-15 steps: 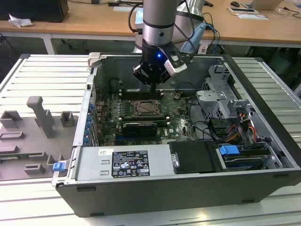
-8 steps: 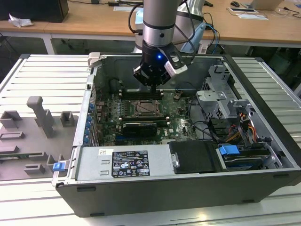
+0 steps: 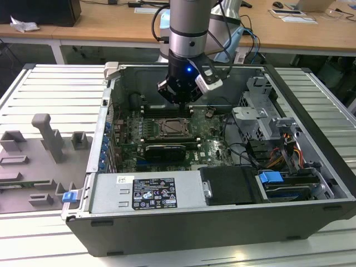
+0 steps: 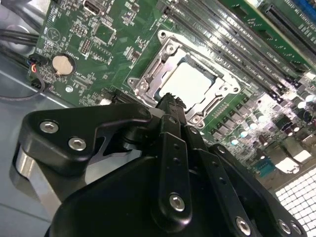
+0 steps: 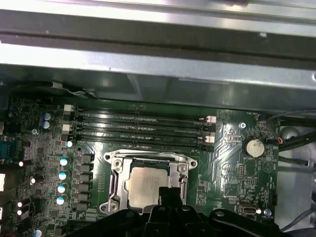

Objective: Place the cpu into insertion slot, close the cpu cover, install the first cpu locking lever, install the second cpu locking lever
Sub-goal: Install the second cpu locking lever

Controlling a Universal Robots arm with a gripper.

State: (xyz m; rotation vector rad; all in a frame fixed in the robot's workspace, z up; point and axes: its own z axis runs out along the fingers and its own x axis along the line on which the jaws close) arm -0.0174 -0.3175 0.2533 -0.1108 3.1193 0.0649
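arm (image 3: 188, 33) points straight down, gripper (image 3: 179, 99) hanging low.

A ribbed pale metal tabletop (image 3: 50, 89) carries the work. Beyond its far edge run wooden desks (image 3: 111, 22) strewn with papers, a black box (image 3: 39, 11) at their far left end in the exterior view.

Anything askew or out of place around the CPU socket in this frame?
Nothing stands out. The cpu lies flat and square in the socket, framed evenly by the cpu cover. The gripper hangs just above it, and the memory slots look orderly.
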